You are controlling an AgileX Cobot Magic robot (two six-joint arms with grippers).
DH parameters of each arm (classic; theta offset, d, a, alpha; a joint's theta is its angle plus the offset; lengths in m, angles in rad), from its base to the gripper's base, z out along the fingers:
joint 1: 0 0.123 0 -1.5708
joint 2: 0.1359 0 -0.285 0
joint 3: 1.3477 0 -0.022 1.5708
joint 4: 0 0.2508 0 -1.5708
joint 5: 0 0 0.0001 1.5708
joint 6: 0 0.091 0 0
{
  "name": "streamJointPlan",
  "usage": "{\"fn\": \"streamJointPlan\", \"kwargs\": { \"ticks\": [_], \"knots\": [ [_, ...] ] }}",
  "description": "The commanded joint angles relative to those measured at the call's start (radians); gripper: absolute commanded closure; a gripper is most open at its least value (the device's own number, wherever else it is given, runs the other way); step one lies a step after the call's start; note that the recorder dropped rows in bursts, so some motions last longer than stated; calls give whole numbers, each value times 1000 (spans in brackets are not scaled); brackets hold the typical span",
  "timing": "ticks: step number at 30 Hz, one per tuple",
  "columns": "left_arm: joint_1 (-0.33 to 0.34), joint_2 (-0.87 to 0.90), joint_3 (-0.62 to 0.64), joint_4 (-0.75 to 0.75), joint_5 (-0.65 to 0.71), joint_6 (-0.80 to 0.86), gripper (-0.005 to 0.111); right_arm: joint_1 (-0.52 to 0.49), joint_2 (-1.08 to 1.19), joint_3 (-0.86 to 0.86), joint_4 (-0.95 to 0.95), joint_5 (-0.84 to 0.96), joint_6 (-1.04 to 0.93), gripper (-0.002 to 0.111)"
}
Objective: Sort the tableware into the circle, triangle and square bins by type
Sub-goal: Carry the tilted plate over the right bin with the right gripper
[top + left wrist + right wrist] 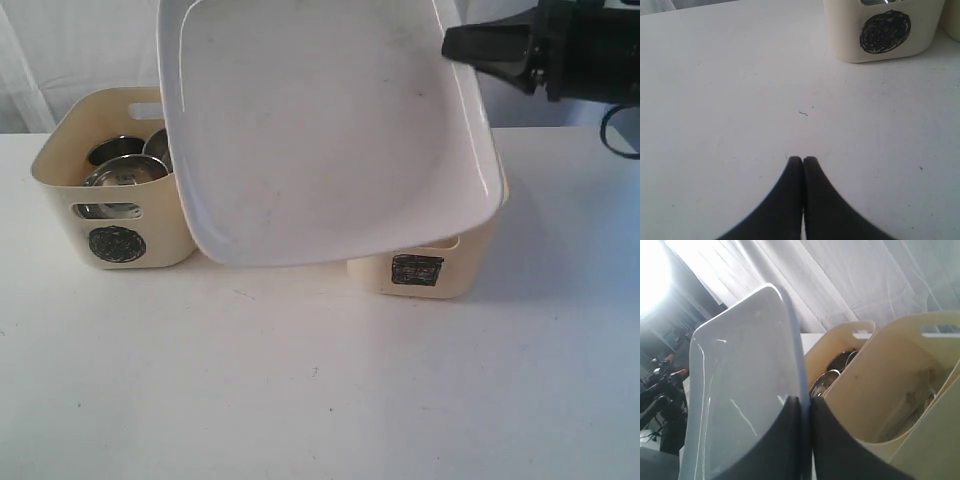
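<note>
Filling the frame's upper middle, the large white plate (320, 130) hangs tilted, its rim pinched by the right gripper (805, 435), probably so it can slide edge-first into the square bin (418, 272) beneath. The left gripper (802, 161) hovers low over the table (715, 100), jaws together.

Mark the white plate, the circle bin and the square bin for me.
white plate (320, 130), exterior view, centre of its visible face.
circle bin (165, 235), exterior view, front wall beside the scribbled mark.
square bin (460, 265), exterior view, front wall right of the mark.
</note>
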Motion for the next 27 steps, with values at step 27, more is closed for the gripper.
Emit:
{"fn": "streamJointPlan", "kwargs": {
  "ticks": [27],
  "knots": [
    [-4, -3, 4, -6, -1, 0, 107, -135, -1, -95, 50, -445, 37, 108]
  ]
}}
